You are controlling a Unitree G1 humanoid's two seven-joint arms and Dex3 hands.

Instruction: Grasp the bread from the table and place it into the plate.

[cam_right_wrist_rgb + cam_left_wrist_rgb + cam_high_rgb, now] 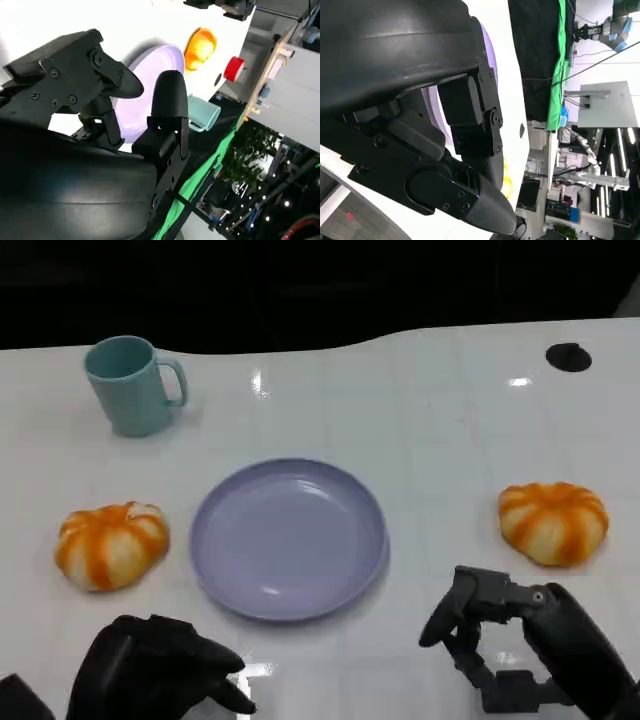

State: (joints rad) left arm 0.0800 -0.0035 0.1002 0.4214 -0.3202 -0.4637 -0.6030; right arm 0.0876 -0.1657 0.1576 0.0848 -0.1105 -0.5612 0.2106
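I see a white tabletop (420, 420) with a lavender plate (289, 537) at its middle, nothing on it. A teal mug (128, 384) stands far back on the left. One orange-striped bread (111, 544) lies just left of the plate, and a second bread (553, 522) lies well to its right. My left robot hand (160, 668) sits near the front edge with fingers curled in, slightly open and holding nothing. My right robot hand (500, 640) hangs in front of the right bread, fingers apart and holding nothing. A small black disc (568, 357) lies at the far right.
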